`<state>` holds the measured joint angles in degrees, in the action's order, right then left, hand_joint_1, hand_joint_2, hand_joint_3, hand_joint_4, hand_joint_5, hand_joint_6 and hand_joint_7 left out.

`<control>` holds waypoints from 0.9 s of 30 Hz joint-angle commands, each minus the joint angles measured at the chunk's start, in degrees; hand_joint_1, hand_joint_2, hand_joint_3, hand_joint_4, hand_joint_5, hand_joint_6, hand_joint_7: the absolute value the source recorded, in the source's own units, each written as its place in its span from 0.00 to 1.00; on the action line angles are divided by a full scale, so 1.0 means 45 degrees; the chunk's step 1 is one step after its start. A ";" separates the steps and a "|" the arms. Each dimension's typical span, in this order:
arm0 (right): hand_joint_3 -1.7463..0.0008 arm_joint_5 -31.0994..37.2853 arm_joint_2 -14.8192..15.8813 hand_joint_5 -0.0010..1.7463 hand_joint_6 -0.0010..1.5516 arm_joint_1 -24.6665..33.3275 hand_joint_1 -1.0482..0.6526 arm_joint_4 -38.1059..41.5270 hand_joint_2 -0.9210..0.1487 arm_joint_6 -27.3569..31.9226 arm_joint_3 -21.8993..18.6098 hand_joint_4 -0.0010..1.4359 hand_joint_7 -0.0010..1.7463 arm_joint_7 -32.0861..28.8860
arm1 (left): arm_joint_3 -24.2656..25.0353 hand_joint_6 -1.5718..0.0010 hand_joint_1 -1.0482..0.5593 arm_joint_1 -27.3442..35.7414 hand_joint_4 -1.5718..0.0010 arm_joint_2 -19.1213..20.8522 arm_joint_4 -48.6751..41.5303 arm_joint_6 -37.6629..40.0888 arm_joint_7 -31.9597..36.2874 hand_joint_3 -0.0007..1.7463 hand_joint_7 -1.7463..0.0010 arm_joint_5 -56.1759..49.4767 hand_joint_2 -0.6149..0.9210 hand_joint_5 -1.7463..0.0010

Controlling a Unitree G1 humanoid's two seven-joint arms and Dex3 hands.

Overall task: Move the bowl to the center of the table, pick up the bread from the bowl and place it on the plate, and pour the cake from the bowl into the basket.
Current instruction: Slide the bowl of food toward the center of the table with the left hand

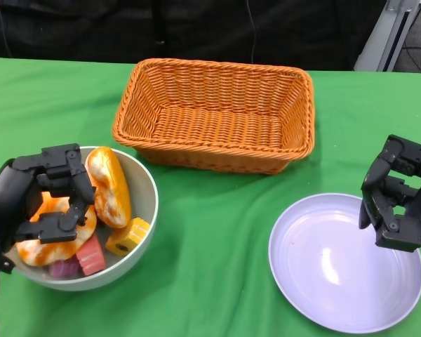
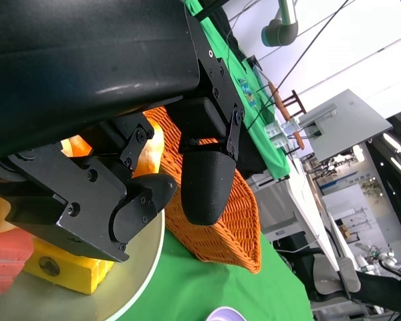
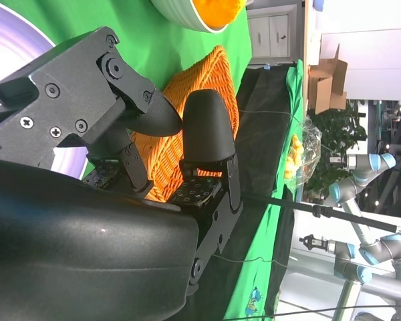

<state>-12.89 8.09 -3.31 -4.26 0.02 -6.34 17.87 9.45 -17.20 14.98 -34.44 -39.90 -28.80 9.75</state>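
Note:
A pale bowl [image 1: 146, 203] stands at the near left of the green table. In it lie a long orange-and-white bread [image 1: 109, 186], a second orange-and-white piece [image 1: 56, 246], a yellow cake block [image 1: 128, 236] and a red cake piece [image 1: 91, 255]. My left hand [image 1: 45, 200] hangs over the bowl's left side, fingers closed above the food, nothing plainly held. The left wrist view shows its fingers [image 2: 120, 214] just over the yellow cake [image 2: 60, 271] and the bowl's rim [image 2: 147, 267]. My right hand [image 1: 396, 200] hovers empty over the right edge of the white plate [image 1: 330, 274].
An orange wicker basket [image 1: 217, 67] stands empty at the far middle, also seen past the right hand [image 3: 210, 80] and past the left hand [image 2: 237, 224]. Green cloth lies bare between bowl and plate. The table's dark back edge runs behind the basket.

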 commanded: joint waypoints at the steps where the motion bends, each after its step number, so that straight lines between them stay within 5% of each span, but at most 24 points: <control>1: 0.27 0.0043 0.0258 1.00 0.42 -0.0105 0.52 0.0114 0.42 -0.0195 -0.0150 0.57 0.93 0.0007 | 0.0020 0.47 0.69 -0.0184 0.42 0.0155 -0.0128 0.0002 0.0087 0.62 0.11 0.0046 0.78 0.00; 11: 0.27 0.0019 0.0262 1.00 0.41 -0.0090 0.53 -0.0027 0.42 -0.0034 -0.0145 0.57 0.94 -0.0040 | 0.0018 0.48 0.67 -0.0144 0.42 0.0161 -0.0059 0.0032 0.0185 0.58 0.10 -0.0023 0.81 0.00; 14: 0.26 0.0000 0.0267 1.00 0.41 -0.0083 0.53 0.0044 0.42 -0.0215 -0.0152 0.57 0.94 0.0049 | 0.0020 0.48 0.69 -0.0115 0.42 0.0156 0.0014 0.0153 0.0126 0.65 0.10 0.0060 0.78 0.00; 27: 0.26 0.0073 0.0277 1.00 0.42 -0.0125 0.53 0.0079 0.42 -0.0125 -0.0128 0.58 0.93 -0.0012 | 0.0011 0.48 0.68 -0.0174 0.42 0.0155 -0.0109 -0.0003 0.0156 0.52 0.10 -0.0060 0.85 0.00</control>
<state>-12.71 8.22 -3.31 -4.08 -0.11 -6.32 17.91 9.45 -17.20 14.99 -34.44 -39.61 -28.80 9.58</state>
